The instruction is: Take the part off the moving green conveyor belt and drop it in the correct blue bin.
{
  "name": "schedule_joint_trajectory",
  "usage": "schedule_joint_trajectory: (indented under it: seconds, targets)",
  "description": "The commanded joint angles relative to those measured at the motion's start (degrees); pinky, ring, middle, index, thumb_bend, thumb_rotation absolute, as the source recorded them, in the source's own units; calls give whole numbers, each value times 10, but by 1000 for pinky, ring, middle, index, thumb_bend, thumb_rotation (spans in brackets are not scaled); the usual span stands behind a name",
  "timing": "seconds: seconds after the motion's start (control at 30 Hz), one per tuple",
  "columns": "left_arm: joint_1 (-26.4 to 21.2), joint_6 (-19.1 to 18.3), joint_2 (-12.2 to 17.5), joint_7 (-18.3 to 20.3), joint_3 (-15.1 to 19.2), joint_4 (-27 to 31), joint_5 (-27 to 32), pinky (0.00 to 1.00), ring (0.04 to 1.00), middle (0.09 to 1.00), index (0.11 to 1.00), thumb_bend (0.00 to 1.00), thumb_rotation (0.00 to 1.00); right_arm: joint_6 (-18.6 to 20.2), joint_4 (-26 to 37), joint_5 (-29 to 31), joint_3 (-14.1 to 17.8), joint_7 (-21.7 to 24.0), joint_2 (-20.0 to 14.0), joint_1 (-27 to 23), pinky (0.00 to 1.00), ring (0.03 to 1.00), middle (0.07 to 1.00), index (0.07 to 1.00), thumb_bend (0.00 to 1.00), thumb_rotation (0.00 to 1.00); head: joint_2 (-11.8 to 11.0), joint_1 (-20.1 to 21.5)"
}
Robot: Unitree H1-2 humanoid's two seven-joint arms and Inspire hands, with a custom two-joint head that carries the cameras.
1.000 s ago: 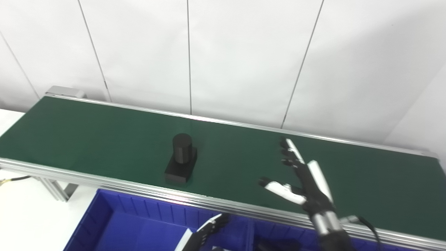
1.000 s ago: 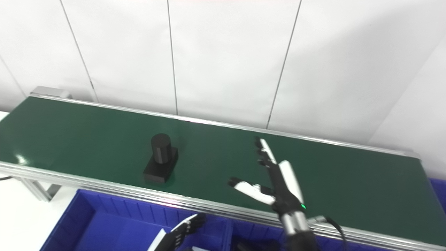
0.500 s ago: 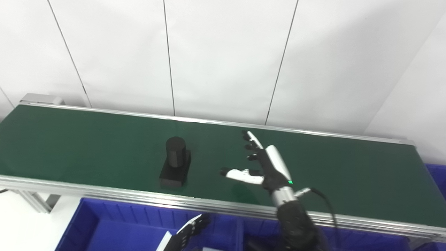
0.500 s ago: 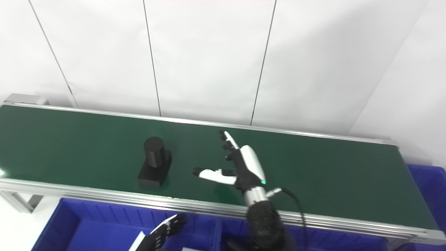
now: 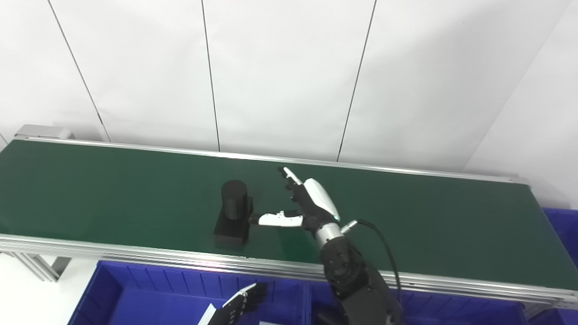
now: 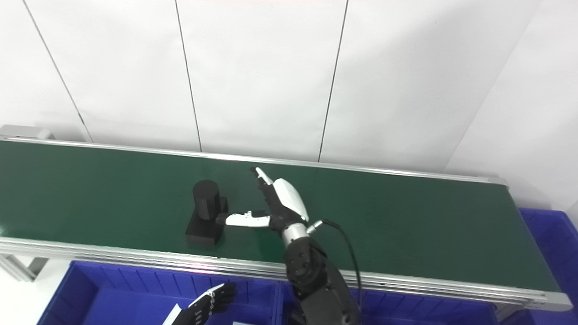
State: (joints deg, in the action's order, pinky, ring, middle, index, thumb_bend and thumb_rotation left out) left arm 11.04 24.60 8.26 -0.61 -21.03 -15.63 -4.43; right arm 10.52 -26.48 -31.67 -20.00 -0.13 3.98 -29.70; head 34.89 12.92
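Reaching across the green conveyor belt (image 5: 113, 194), your right hand (image 5: 300, 207) is spread and grasps nothing, thumb tip just beside the black part (image 5: 234, 213), possibly touching it. From that hand the part lies at nine o'clock; it stands on the belt's near half, a cylinder upright on a block whose long axis runs toward twelve. Your right hand is much the nearer. Your left hand (image 5: 239, 304) hangs low over the blue bin (image 5: 135, 289), cut off by the frame, but you can tell it is not clenched. Bin contents are hidden.
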Motion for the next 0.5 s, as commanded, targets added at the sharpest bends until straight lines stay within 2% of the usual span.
schedule_joint_trajectory:
  seconds: [0.0, 0.3, 0.47]
  targets:
    - [-1, 23, 3, -11, -5, 15, -6, 824, 837, 843, 836, 870, 892, -1, -5, -1, -2, -12, 15, -38, 811, 909, 959, 966, 1000, 540, 0, -5]
    - [-5, 23, 10, -37, -26, 17, -19, 826, 838, 839, 834, 881, 895, -23, -82, 12, -9, -24, 35, -81, 804, 904, 968, 960, 1000, 517, 3, -13]
    - [-4, 23, 12, -31, -33, 23, -10, 807, 818, 827, 820, 869, 876, -48, -133, 34, -5, -33, 51, -97, 775, 893, 952, 943, 1000, 462, 0, -19]
